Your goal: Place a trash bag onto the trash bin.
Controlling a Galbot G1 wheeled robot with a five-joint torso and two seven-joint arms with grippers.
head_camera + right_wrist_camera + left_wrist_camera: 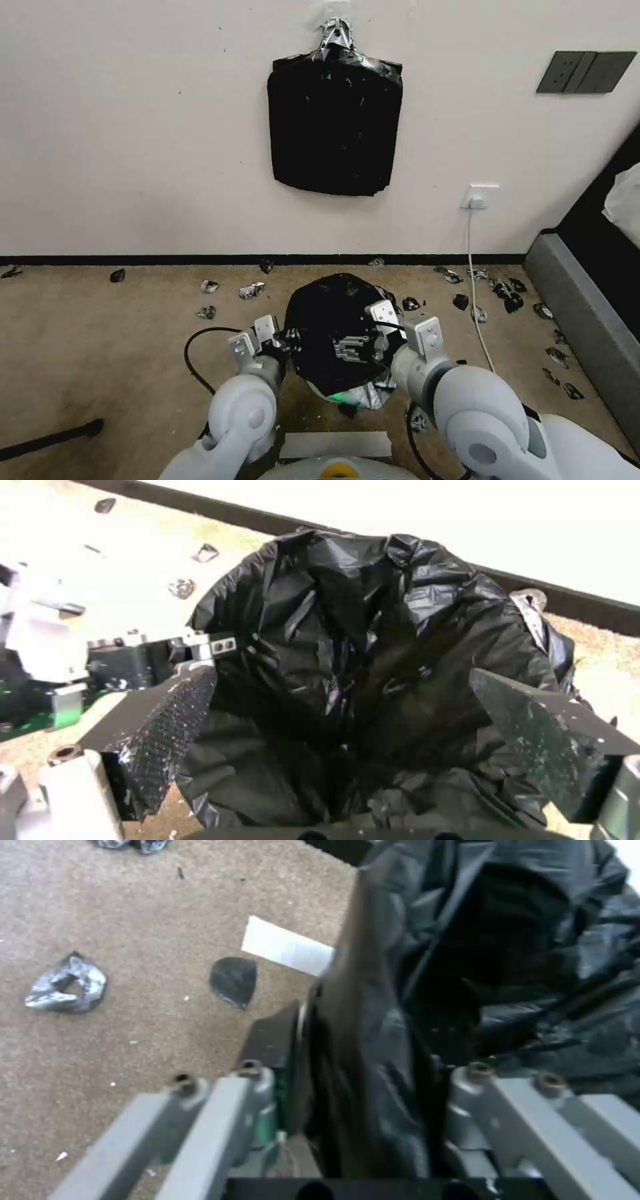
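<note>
Two grippers: I have both at the trash bag [333, 327], which sits on the floor just ahead of my base.
Head view, bag: black wrinkled film over a rounded form at the picture's 6 o'clock, below the wall; I can see a strip of the trash bin's white surface under it.
Head view, left gripper [283, 347]: at the bag's 9 o'clock edge, touching the film.
Head view, right gripper [380, 333]: at the bag's 3 o'clock edge, reaching over the film.
Head view, surroundings: a flat black stack of bags [335, 127] hangs on the wall at 12 o'clock; black scraps [513, 300] lie scattered on the carpet [100, 347]; a white cable [475, 280] drops from a wall socket [480, 197].
Left wrist view, left gripper [363, 1100]: opening around a fold of the bag [480, 965], the film lying between its grey fingers [253, 1100].
Left wrist view, floor: scraps and a white strip [287, 946] lie beside the bag.
Right wrist view, right gripper [347, 730]: released, its black textured pads [163, 730] spread wide to either side of the bag's crumpled open mouth [373, 645], gripping nothing.
Right wrist view, other arm: the left gripper [200, 647] sits at the bag's left edge.
</note>
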